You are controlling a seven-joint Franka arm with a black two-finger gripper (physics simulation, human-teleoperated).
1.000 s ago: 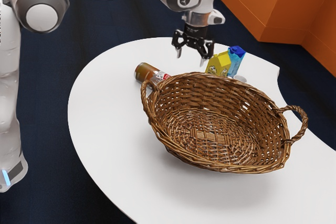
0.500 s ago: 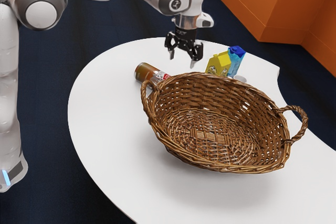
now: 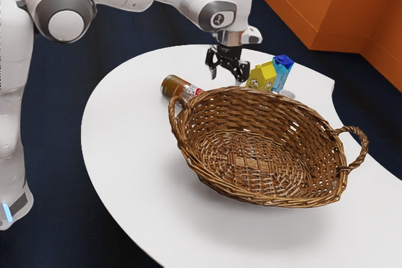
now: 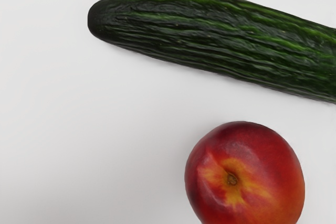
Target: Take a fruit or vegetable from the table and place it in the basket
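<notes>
and here a round nectarine [image 4: 257, 156] is seen on the white counter [image 3: 125, 155], below the end effector [image 3: 227, 78], whose fingers are held spread apart! deep red skin is splashed yellow-orange around a small brown hollow; nearby, untouched by it, a dark green, ridged cucumber [image 4: 210, 30] is laid.

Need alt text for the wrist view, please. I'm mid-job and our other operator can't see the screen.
A red fruit with a yellow-streaked stem hollow and a dark green, ridged cucumber lie side by side, not touching, on a white table. Both are partly cut off by the picture's edges.
</notes>
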